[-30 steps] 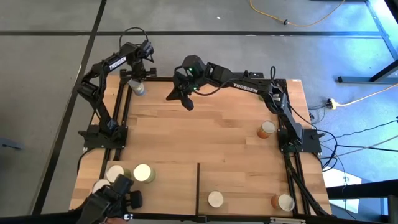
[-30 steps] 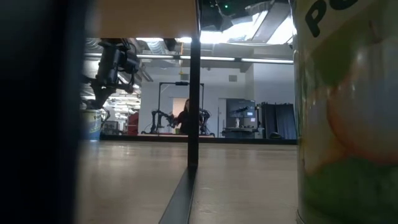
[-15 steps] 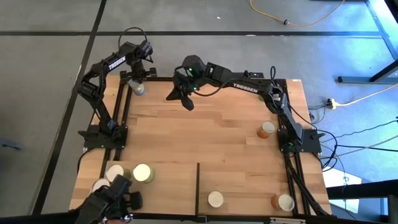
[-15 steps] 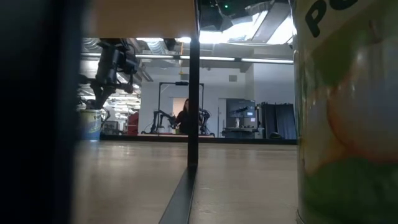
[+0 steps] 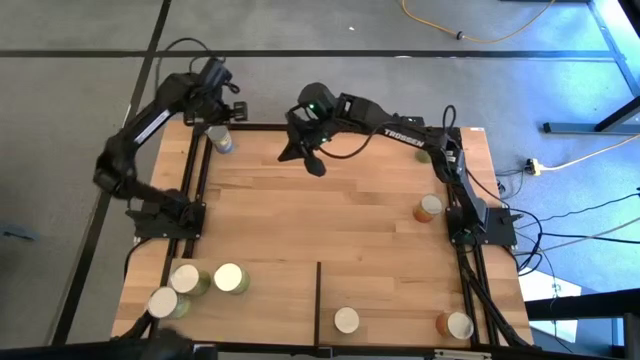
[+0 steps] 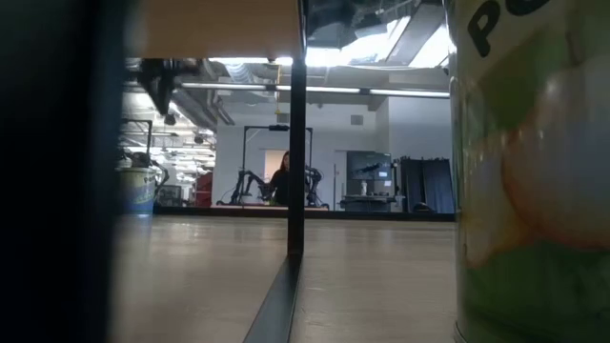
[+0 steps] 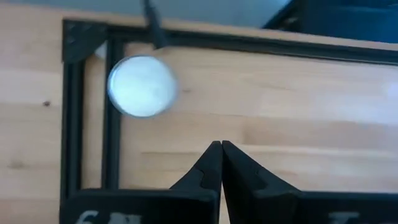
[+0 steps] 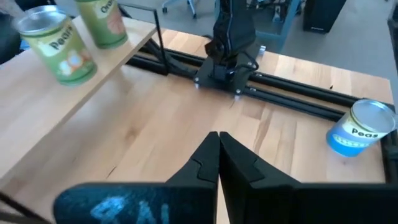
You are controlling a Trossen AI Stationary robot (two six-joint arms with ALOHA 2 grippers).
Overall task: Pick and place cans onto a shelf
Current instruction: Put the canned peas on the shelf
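Note:
A blue can (image 5: 222, 141) stands upright at the table's far left corner, inside the black frame; it also shows as a pale round top (image 7: 142, 86) and as a blue can labelled Peas (image 8: 360, 127). My left gripper (image 5: 220, 115) hovers shut above it, clear of it, its tips (image 7: 221, 155) beside the can top. My right gripper (image 5: 317, 167) hangs shut over the far middle of the table, tips (image 8: 217, 149) together, holding nothing. Three cans (image 5: 230, 278) stand on the shelf (image 5: 270, 310) at the near left. The shelf's dark divider (image 5: 318, 300) stands upright.
More cans stand at the near middle (image 5: 347, 320), the near right corner (image 5: 455, 325) and the right side (image 5: 428, 207). Black frame rails (image 5: 195, 180) run along the table's left and far edges. One big can (image 6: 534, 191) fills the low view's right.
My left gripper has risen, still shut, away from the blue can, which stays upright in place, and the arm's elbow has swung out toward the table's left. My right gripper has rolled and lifted a little. A dark object at the near left corner has drawn back, uncovering a can.

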